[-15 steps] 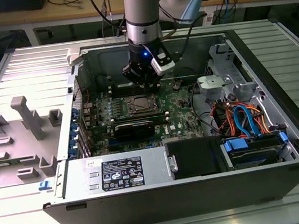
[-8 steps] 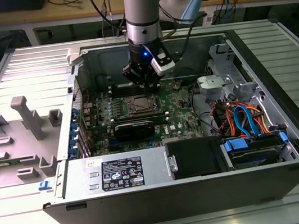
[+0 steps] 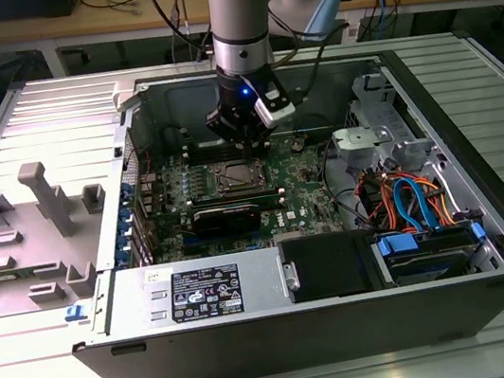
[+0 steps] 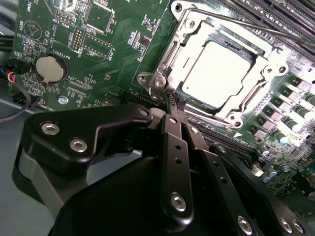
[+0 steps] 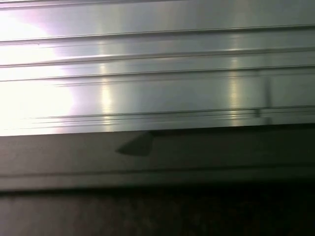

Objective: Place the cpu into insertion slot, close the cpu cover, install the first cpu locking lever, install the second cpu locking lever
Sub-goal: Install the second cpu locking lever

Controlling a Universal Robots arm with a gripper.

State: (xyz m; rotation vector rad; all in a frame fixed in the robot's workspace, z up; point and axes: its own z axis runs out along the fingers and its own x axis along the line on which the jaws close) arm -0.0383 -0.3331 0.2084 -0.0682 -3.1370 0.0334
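Second wrist view: nearest the lens, the black gripper [image 4: 172, 104] is seen with its fingers [image 4: 173, 147] pressed together, their tips brought down at the corner of the cpu cover [image 4: 167, 66]. Just beyond, the cover is shown lying flat over the insertion slot [image 4: 194, 93], and the cpu [image 4: 216, 69] is framed in its square window, seated in the slot. A round coin battery [image 4: 50, 68] is set on the green motherboard [image 4: 118, 44] further off. In the exterior view, the arm [image 3: 239, 18] is seen lowered into the open computer case [image 3: 256, 332], the gripper [image 3: 247, 142] poised over the slot [image 3: 240, 175].
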